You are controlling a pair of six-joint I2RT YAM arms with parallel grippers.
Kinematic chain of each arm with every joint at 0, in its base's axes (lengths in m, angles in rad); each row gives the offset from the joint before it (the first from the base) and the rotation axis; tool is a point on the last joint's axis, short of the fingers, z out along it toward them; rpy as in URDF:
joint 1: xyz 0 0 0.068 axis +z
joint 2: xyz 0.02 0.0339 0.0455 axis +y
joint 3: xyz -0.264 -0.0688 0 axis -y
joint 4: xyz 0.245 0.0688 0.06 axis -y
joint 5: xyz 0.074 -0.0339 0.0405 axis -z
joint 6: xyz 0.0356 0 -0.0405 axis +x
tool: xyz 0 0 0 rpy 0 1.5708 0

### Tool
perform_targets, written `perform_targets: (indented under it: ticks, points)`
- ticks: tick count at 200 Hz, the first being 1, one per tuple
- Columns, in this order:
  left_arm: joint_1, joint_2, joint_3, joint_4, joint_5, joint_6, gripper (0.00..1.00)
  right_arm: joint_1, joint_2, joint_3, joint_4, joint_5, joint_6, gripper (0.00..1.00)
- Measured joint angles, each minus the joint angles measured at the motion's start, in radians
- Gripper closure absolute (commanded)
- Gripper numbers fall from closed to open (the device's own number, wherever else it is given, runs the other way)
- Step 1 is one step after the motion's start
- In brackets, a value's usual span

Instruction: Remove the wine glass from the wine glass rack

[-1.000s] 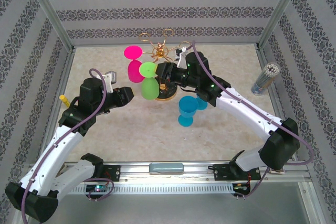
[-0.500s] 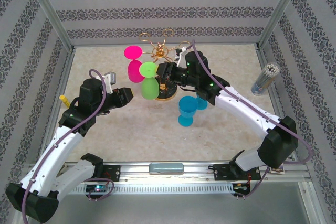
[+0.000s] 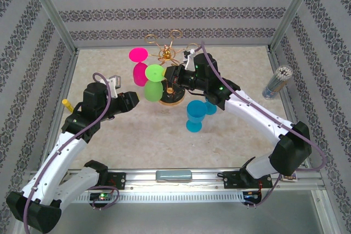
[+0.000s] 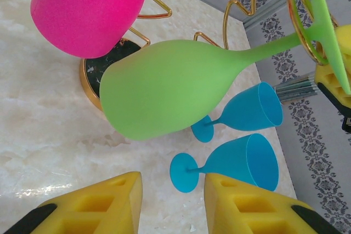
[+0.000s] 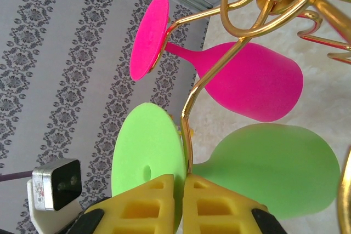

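The tabletop looks like pale marble, with gray patterned walls around it. The gold wine glass rack stands at the back, and the green wine glass hangs on it. The right gripper pinches its stem. The left gripper is wide open, holding nothing.

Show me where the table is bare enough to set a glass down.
Widest patch: front-centre table, between left arm and right arm, nearer than the blue wine glasses. Also bare: back right, between right arm and straw bundle. Crowded around the wine glass rack, pink wine glass and green wine glass.
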Motion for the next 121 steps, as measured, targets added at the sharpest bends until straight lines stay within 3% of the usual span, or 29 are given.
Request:
perform_targets:
  ticks: [45, 121]
  points:
    - [0.0, -0.002, 0.0, 0.01, 0.0, -0.002, 0.65, -0.006, 0.0, 0.0, 0.0, -0.011, 0.013, 1.0]
    - [0.0, -0.002, 0.0, 0.01, 0.0, -0.012, 0.65, -0.013, -0.006, 0.0, -0.005, -0.02, 0.02, 1.0]
